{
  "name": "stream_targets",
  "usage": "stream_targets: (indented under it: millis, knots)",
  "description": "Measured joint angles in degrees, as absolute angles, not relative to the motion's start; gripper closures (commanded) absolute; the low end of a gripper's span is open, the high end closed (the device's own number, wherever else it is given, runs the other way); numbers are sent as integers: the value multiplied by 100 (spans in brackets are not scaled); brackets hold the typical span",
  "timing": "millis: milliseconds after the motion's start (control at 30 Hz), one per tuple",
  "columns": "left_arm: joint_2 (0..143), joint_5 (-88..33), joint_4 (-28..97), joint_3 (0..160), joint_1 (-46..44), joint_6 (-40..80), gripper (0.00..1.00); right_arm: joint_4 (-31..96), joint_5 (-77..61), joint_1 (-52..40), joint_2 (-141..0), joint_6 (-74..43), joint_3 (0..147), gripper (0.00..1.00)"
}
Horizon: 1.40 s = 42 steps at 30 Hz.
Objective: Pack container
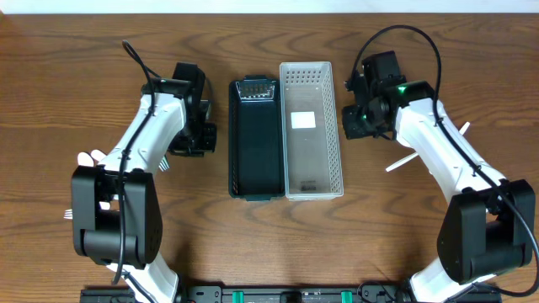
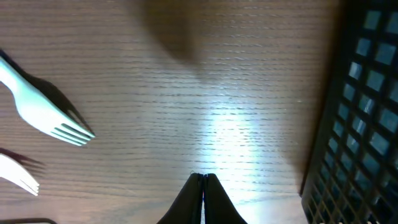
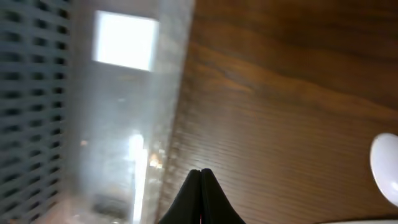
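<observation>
A dark green basket (image 1: 255,139) and a white perforated basket (image 1: 312,130) stand side by side at the table's middle. My left gripper (image 1: 192,145) is shut and empty, just left of the dark basket, whose wall shows in the left wrist view (image 2: 357,112). My right gripper (image 1: 358,124) is shut and empty, just right of the white basket, which shows in the right wrist view (image 3: 112,106). White plastic forks (image 2: 43,112) lie on the wood to the left; one more fork (image 2: 15,174) shows below. A white utensil (image 1: 402,162) lies under the right arm, its rounded end in the right wrist view (image 3: 385,165).
More white cutlery (image 1: 88,158) lies by the left arm's base. The dark basket looks empty. The white basket has a white label (image 1: 303,119) on its floor.
</observation>
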State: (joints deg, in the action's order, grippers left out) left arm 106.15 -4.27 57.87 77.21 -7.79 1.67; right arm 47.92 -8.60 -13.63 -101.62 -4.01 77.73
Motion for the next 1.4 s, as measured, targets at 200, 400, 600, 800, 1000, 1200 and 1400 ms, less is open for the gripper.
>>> stream_targets:
  millis: [200, 400, 600, 800, 1000, 1200, 1400]
  knots:
    - [10407, -408, 5789, 7723, -685, 167, 94, 4762, 384, -1284, -10036, -1214, 8346, 68]
    - [9120, -403, 5745, 7937, -499, 137, 57, 4713, 1404, -613, -9223, -1800, 9080, 1]
    - [7601, -386, 5638, 8128, -309, 154, 2, 5157, 1531, 145, -8246, -1806, 9349, 1]
    - [7188, -386, 5752, 8132, -303, 189, 2, 6624, 1507, 703, -8484, -2543, 9312, 1]
    - [7258, -386, 5881, 8132, -303, 189, 2, 6886, 1417, 829, -9244, -1909, 9174, 1]
    - [7349, -386, 5889, 8132, -303, 189, 2, 7098, 1020, 829, -9950, 178, 9166, 1]
    - [7354, -386, 5898, 8132, -303, 189, 2, 7172, 711, 829, -10604, 1691, 9161, 3]
